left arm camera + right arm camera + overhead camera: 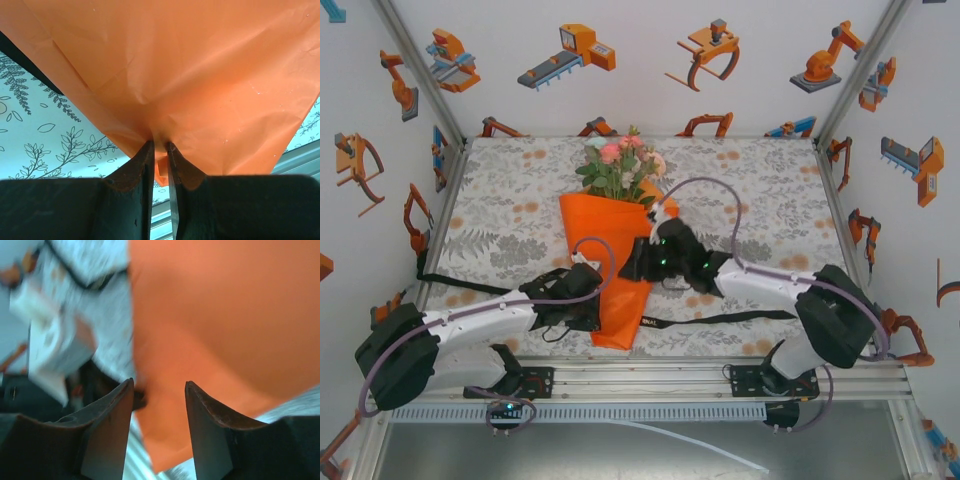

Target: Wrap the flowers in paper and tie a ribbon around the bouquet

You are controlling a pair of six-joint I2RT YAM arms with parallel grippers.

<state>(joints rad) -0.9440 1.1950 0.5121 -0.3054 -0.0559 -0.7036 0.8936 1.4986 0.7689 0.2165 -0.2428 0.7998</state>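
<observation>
"What's the left gripper (160, 146) up to?"

"Its jaws are nearly together, pinching a fold of the orange paper (175, 75). From above, it sits at the left edge of the cone, lower middle of the frame."

"And the right gripper (159, 385)?"

"Its jaws are apart with nothing between them. The paper is just beyond and blurred. From above, it hangs over the cone's right side, near the centre."

"What's underneath it all?"

"A tablecloth (770, 190) with a grey leaf print and orange blotches. Around it are white walls (640, 90) dotted with orange robot pictures, and a metal rail (650, 375) runs along the near edge."

"Where are the flowers (620, 160)?"

"They're in the paper cone. Pink and peach blooms and green leaves poke out of its wide end at upper centre, and the narrow end points toward the bottom."

"Anything else lying about?"

"The black ribbon (720, 319) lies flat, coming out on either side of the cone's narrow end. I can't tell whether it passes underneath. A purple-grey cable (725, 195) arches up just right of the blooms."
</observation>
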